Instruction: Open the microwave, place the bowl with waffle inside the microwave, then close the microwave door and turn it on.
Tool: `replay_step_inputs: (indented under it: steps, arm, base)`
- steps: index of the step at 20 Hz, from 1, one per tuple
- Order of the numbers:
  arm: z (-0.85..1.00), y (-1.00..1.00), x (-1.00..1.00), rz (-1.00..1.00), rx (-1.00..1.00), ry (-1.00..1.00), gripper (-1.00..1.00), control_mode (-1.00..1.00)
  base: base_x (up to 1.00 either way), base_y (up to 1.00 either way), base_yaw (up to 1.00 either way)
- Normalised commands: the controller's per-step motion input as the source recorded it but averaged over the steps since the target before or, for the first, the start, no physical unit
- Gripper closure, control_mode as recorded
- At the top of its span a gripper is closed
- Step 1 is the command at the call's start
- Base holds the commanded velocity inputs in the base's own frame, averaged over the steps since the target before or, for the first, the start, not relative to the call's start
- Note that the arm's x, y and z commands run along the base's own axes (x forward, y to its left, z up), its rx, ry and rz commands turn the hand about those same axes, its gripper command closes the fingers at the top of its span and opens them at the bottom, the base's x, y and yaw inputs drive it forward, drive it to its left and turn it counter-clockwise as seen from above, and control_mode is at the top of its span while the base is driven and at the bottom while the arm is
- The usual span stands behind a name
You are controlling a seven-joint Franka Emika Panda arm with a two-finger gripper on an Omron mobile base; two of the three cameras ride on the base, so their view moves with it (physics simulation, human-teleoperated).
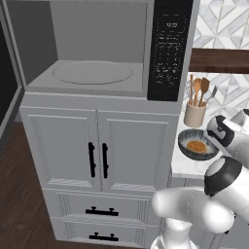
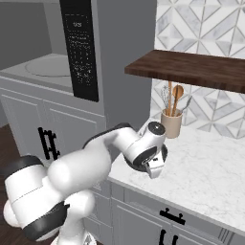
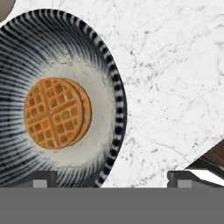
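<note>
The microwave [image 1: 92,73] stands open, showing its pale interior and round turntable. Its door [image 1: 7,92] is swung out at the far left. On the marble counter sits the dark striped bowl [image 3: 26,52] [image 1: 187,141] with the orange-brown waffle [image 3: 57,113] [image 1: 196,146] lying flat inside. My gripper [image 3: 111,179] [image 2: 152,167] hovers just above the bowl's right rim, open and holding nothing. One fingertip [image 3: 41,178] is over the bowl, the other over bare counter. In the right base view my hand hides most of the bowl.
A tan utensil cup [image 1: 195,114] [image 2: 171,123] with wooden spoons stands behind the bowl. A dark wooden shelf [image 2: 191,67] hangs above the counter [image 2: 206,172]. Grey cabinet doors [image 1: 63,151] and drawers sit below the microwave. The black keypad panel [image 1: 168,48] is on the microwave's right.
</note>
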Motion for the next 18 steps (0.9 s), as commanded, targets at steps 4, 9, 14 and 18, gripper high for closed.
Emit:
replay_step_inputs:
  steps: [4,9,14,18]
  arm:
    - [-0.39,-0.18,0.31,0.03,0.0,0.04,-1.0,-1.0]
    - [-0.33,-0.2,0.23,0.02,0.0,0.05,-1.0,-1.0]
    - [-0.25,-0.01,0.28,0.0,0.0,0.05,-1.0,-1.0]
    - [-0.16,0.0,0.15,0.0,-0.03,0.05,1.0,-1.0]
  base:
    - [0.0,0.0,0.0]
    - [0.0,0.0,0.0]
    - [0.0,0.0,0.0]
    - [0.0,0.0,0.0]
